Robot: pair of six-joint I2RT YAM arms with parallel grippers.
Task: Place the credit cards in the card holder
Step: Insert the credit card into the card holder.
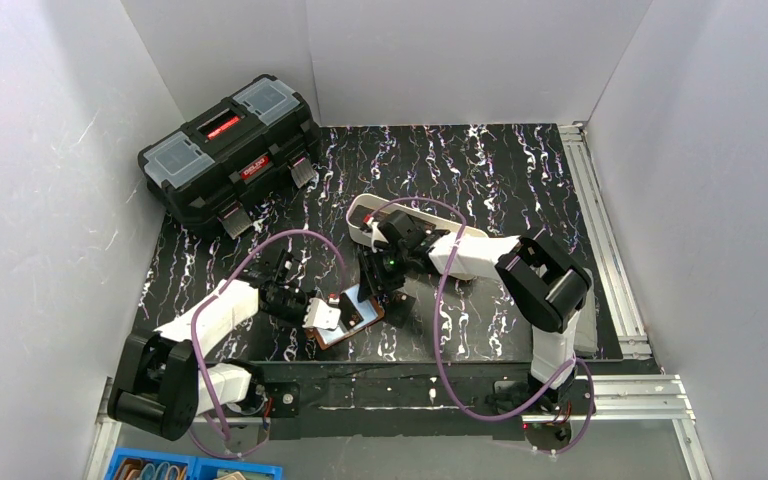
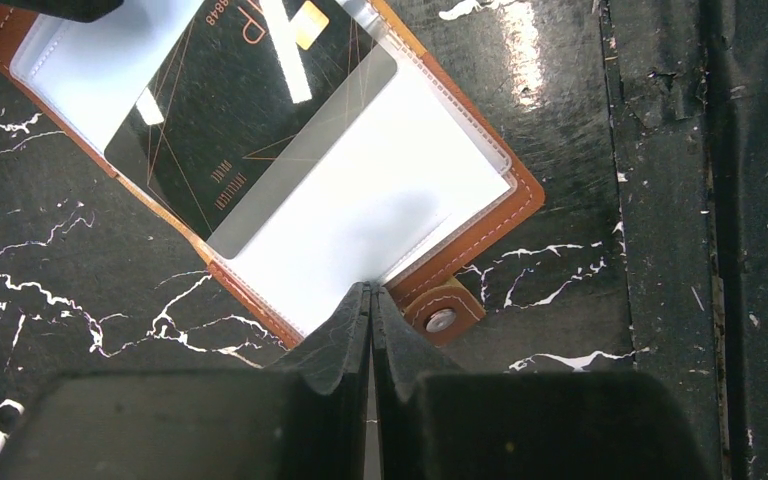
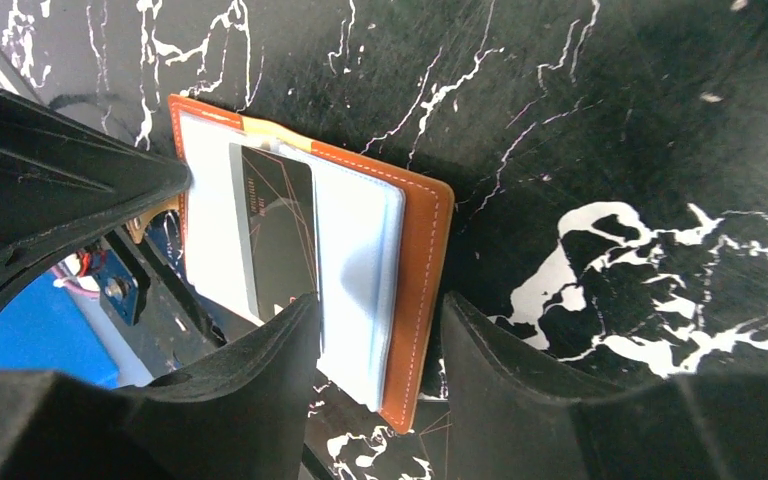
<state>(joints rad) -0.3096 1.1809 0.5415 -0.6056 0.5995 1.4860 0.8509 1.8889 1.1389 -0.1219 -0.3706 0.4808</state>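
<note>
One dark credit card [image 2: 250, 110] sits in the open card holder [image 1: 352, 316]. It is tucked partway under a clear plastic sleeve [image 2: 380, 190], so its gold chip shows bare and a strip along one long side looks frosted. The brown leather holder lies spread flat on the black marbled table [image 1: 480, 170], near the front edge and between the two arms. Its snap tab [image 2: 442, 318] sticks out from one cover.

The left gripper [image 2: 370, 290] has its jaws pressed tight together. The tips are right at the holder's edge where the sleeves end, just beside the tab. Whether a sheet of plastic is caught between them I cannot tell.

The right gripper [image 3: 378, 305] hangs over the opposite side with its jaws spread. One finger [image 3: 260, 370] overlaps the card's end and the other finger [image 3: 520, 380] is just off the leather cover's outer edge. The holder's end lies in the gap between them, and nothing is squeezed.

Behind the right arm lies a long white tray [image 1: 365, 212], and a black toolbox [image 1: 230, 155] stands toward the far left corner.
</note>
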